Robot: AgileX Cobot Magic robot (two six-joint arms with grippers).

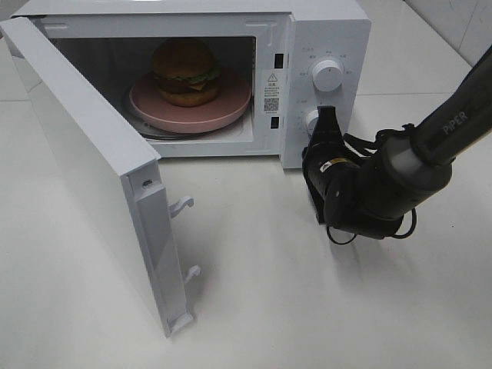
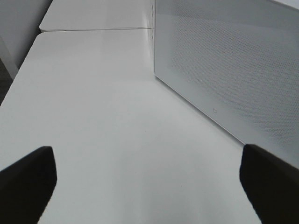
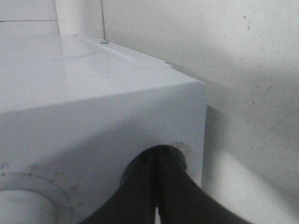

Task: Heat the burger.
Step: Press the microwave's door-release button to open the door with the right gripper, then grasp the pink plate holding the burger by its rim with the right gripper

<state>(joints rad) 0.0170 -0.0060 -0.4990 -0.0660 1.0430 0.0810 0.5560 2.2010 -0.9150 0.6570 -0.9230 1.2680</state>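
While its door (image 1: pixel 84 154) stands open, white box microwave (image 1: pixel 327 31) holds round golden-bun burger (image 1: pixel 186 71) on round pink plate (image 1: pixel 231 108); right gripper (image 1: pixel 329 115), fingers together, at its lower dial (image 1: pixel 312 121); left gripper (image 2: pixel 147 182), spread wide, outside door.

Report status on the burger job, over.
Left gripper open, empty, beside the door. Right gripper shut, tips at the lower knob. Burger on plate inside microwave. Door wide open, not yet closed.

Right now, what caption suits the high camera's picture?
Burger on its pink plate inside the open microwave, the closed right gripper at the lower dial.
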